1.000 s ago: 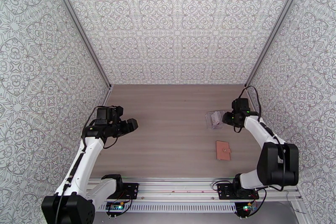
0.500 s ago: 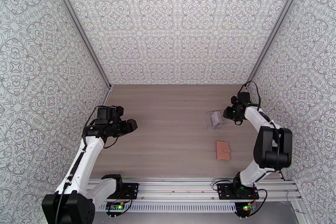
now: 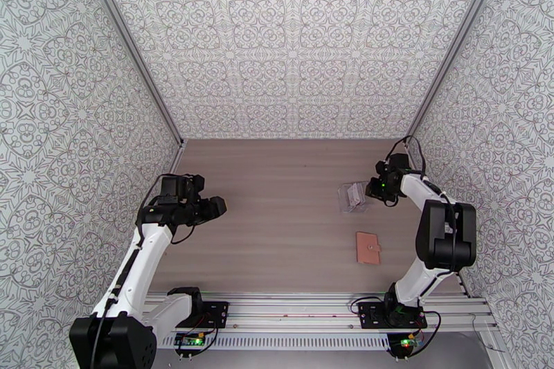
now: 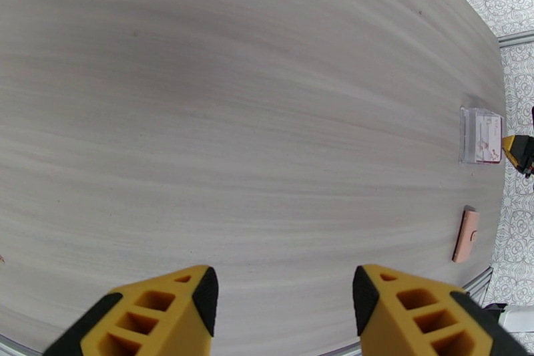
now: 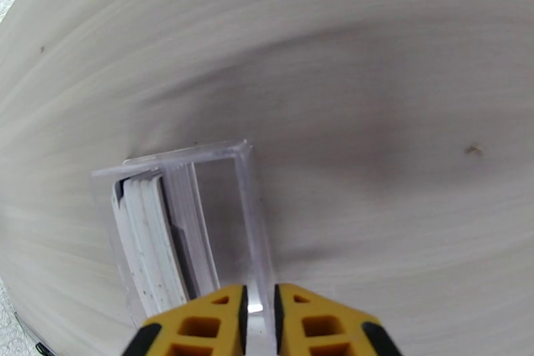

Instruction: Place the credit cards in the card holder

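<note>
Right gripper (image 5: 259,294) clamps the clear case (image 5: 245,217) at 3 o'clock, left gripper (image 4: 284,290) open; the credit cards (image 5: 150,244) look stiff, slick: pinch their edges.

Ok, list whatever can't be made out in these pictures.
- Card count: in the right wrist view the credit cards overlap inside the clear case, whose near end the right pincer covers.
- Pockets of the card holder: it lies shut, top view.
- Card print: too small, left wrist view.
</note>
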`<action>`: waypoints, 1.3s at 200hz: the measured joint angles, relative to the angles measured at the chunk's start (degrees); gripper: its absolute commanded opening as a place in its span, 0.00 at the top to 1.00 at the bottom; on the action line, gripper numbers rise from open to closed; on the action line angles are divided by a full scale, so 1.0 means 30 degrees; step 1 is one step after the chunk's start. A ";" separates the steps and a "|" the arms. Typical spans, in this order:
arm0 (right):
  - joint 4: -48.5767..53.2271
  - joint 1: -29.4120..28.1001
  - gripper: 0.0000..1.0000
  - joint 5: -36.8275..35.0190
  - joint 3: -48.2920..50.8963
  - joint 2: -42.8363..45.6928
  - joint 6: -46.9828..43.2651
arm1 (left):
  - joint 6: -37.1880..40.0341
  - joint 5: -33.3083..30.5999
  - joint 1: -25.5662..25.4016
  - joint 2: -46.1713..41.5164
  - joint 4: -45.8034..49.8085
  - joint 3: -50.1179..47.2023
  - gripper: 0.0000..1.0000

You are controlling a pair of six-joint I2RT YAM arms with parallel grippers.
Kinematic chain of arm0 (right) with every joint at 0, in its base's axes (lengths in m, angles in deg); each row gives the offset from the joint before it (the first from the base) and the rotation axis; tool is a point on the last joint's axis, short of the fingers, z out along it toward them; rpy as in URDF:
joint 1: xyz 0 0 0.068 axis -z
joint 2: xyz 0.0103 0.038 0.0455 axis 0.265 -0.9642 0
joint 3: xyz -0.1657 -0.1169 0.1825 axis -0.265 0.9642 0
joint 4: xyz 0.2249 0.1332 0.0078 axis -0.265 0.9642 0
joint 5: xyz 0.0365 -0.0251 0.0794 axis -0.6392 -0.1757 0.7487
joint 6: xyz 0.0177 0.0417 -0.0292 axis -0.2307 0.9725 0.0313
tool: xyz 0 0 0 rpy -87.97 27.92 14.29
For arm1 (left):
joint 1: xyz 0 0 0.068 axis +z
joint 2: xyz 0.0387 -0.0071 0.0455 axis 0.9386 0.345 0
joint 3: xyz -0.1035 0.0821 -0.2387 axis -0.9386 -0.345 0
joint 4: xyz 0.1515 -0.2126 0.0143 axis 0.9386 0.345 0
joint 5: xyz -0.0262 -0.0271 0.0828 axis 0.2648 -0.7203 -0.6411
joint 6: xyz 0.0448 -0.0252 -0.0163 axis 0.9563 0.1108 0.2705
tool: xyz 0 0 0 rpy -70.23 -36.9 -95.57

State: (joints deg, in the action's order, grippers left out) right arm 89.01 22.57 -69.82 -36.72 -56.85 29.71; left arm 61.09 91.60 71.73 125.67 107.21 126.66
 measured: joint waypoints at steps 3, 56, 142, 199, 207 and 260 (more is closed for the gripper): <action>0.0007 -0.0044 0.93 0.0058 0.0000 0.0000 -0.0124 | 0.0000 0.0000 -0.0007 0.0000 0.0000 0.0000 0.40; -0.0160 -0.1566 1.00 0.0342 0.0000 0.0000 -0.0058 | 0.0000 -0.0022 -0.0182 0.0000 0.0117 0.0000 0.41; -0.0444 -0.6878 1.00 -0.0750 -0.0605 -0.0444 0.2732 | -0.0007 -0.0313 -0.0481 0.0000 0.0284 0.0000 0.40; -0.1064 -0.9500 1.00 -0.2178 -0.2535 -0.2076 0.6003 | -0.0007 -0.0393 -0.0590 0.0000 0.0284 0.0000 0.40; -0.1093 -0.9734 1.00 -0.2324 -0.2783 -0.2280 0.6375 | -0.0007 -0.0393 -0.0605 0.0000 0.0284 0.0000 0.40; -0.1173 -1.0360 0.93 -0.2914 -0.3300 -0.2659 0.7941 | 0.0000 -0.0393 -0.0612 0.0000 0.0284 0.0000 0.39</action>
State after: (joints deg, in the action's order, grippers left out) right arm 85.49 -8.51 -78.56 -46.62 -64.83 53.54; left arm 61.09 90.42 69.89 125.67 108.06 126.66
